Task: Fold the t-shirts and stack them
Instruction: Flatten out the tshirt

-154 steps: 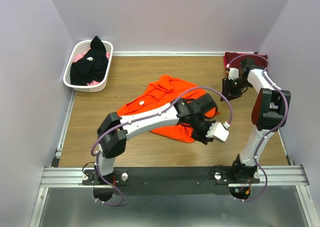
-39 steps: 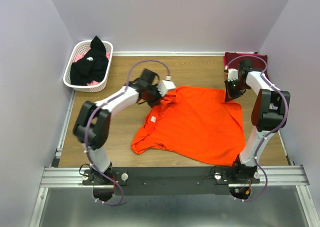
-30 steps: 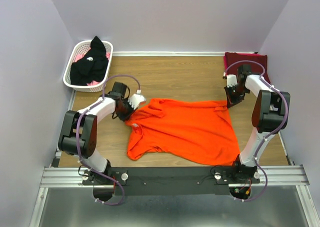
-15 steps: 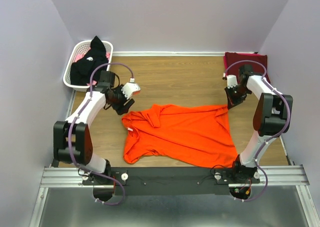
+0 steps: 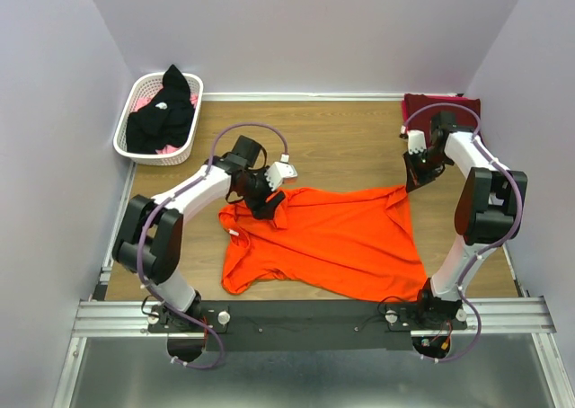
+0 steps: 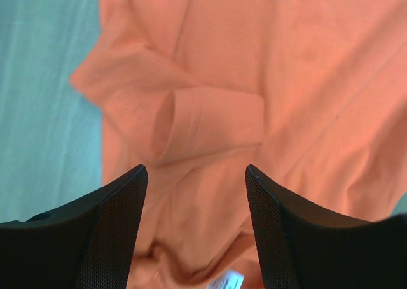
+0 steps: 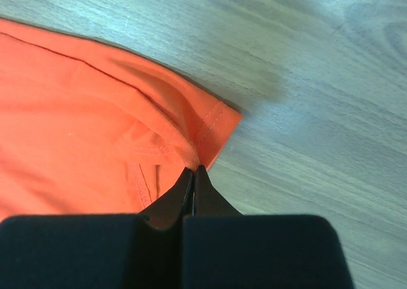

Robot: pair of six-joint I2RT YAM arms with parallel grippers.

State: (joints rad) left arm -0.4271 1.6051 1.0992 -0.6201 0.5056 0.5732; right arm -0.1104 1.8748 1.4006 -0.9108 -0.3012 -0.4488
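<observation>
Wooden table (image 5: 341,129), left fingers (image 6: 194,171) back over orange t-shirt (image 5: 341,237)

White slotted plastic basket (image 5: 160,157): ten o'clock corner of the table (image 5: 323,138). Table top of wood-grain boards. Aluminium rail (image 5: 108,316): six o'clock edge.

Bare wood of the surface (image 5: 332,138) lay open between the orange t-shirt (image 5: 332,237) and the far wall (image 5: 305,31), and again along the left side, nearer than the white basket (image 5: 154,159). The basket, heaped with a black t-shirt (image 5: 162,120), filled the far-left corner; a maroon t-shirt (image 5: 424,102) filled the far-right one. The left arm (image 5: 193,190) slanted across the left strip, its left gripper (image 6: 194,174) spread wide over the orange shirt's rumpled sleeve. The right gripper (image 7: 193,171), fingers (image 7: 170,203) pinched on that shirt's far-right corner, stood close to the right wall (image 5: 539,111), its arm barring that side.
</observation>
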